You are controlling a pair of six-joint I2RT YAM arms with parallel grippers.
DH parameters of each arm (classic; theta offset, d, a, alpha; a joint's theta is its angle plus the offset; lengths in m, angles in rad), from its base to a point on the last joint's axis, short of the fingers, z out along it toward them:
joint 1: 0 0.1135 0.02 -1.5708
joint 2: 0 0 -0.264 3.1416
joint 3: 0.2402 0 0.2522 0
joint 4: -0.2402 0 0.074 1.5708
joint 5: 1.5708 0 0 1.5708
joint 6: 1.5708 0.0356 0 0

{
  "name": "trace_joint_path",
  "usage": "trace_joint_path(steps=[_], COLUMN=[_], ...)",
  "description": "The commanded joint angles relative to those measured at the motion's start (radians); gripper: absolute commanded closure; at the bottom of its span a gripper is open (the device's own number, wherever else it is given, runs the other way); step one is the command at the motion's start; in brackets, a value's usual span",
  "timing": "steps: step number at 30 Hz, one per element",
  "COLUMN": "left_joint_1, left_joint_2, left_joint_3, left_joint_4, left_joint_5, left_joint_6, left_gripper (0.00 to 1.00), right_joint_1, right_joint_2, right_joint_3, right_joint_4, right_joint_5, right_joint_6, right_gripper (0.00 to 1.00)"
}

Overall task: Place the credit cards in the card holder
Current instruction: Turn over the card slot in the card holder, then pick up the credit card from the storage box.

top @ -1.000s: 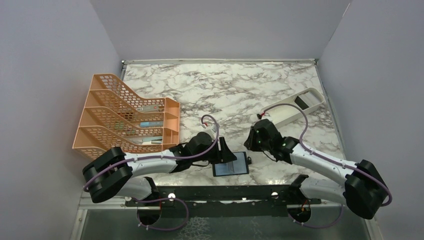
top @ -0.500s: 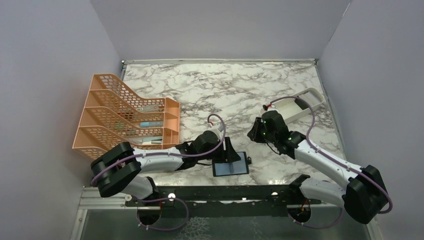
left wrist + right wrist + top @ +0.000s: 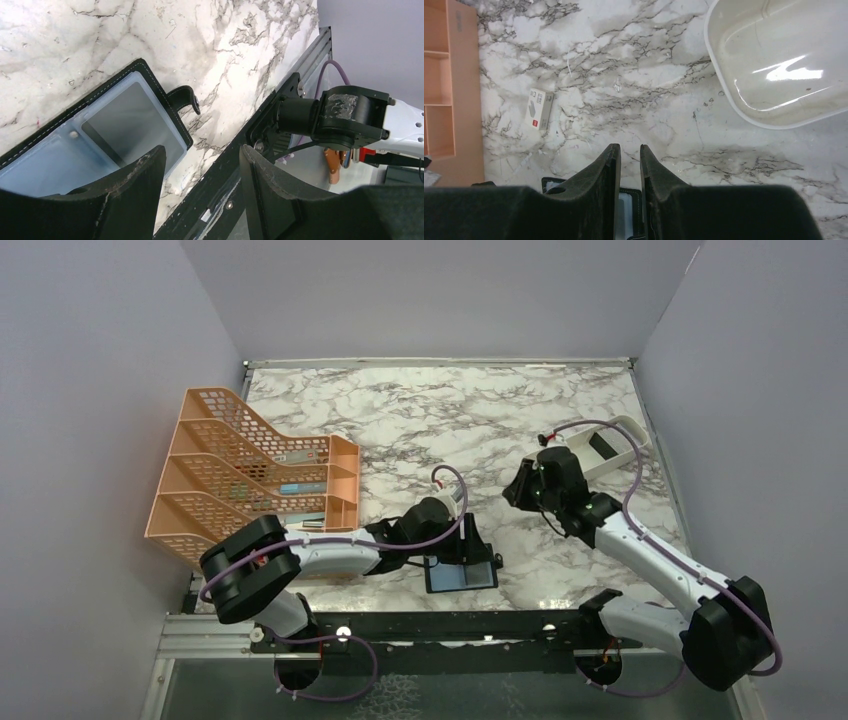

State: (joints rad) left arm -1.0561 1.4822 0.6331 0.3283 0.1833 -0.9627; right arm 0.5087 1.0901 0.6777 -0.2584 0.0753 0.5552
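Observation:
The card holder (image 3: 462, 576) lies spread open near the table's front edge, blue-grey lining up; the left wrist view shows its clear pockets (image 3: 107, 127). My left gripper (image 3: 472, 546) hovers at its back edge, jaws open (image 3: 202, 150), with nothing between them. My right gripper (image 3: 517, 490) is up and to the right of it, between the holder and the white tray. Its fingers (image 3: 629, 150) stand a narrow gap apart around nothing. A flat black rectangle (image 3: 603, 445), apparently a credit card, lies in the tray. A strip of the holder (image 3: 625, 215) shows between the right fingers.
A long white tray (image 3: 560, 462) lies at the back right, its rim (image 3: 724, 95) close ahead of the right gripper. An orange mesh rack (image 3: 240, 475) fills the left side. A small white piece with a red mark (image 3: 539, 108) lies on the marble.
The right arm has swung back and right, away from the card holder toward the tray. The left arm has slid right along the holder's back edge. Neither gripper's opening has changed.

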Motion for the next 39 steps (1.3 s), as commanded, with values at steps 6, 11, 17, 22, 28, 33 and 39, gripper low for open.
trace_joint_path(steps=[6,11,17,22,28,33,39], left_joint_1=[-0.008,-0.003,0.002,0.003,0.006,0.006,0.005], left_joint_2=[0.023,-0.039,-0.181,-0.32,-0.467,-0.565,-0.608], left_joint_3=[0.044,0.037,0.099,0.136,0.18,0.171,0.202], left_joint_4=[0.037,-0.013,-0.321,-0.515,-0.711,-0.749,-0.786], left_joint_5=[0.025,-0.019,-0.225,-0.374,-0.527,-0.553,-0.54], left_joint_6=[0.048,0.074,0.201,0.315,0.435,0.519,0.55], left_gripper=[0.41,0.41,0.39,0.14,0.01,0.01,0.01], right_joint_1=[-0.031,-0.04,-0.078,-0.114,-0.204,-0.388,-0.472], right_joint_2=[-0.022,0.008,0.097,0.269,0.492,0.63,0.652], right_joint_3=[0.047,0.07,0.165,0.323,0.485,0.631,0.663], right_joint_4=[-0.024,-0.015,0.038,0.054,0.067,-0.048,-0.033], right_joint_5=[-0.021,0.0,0.023,0.154,0.311,0.276,0.245], right_joint_6=[-0.042,-0.085,-0.178,-0.321,-0.612,-0.644,-0.775], right_gripper=[0.74,0.73,0.69,0.66,0.64,0.63,0.61])
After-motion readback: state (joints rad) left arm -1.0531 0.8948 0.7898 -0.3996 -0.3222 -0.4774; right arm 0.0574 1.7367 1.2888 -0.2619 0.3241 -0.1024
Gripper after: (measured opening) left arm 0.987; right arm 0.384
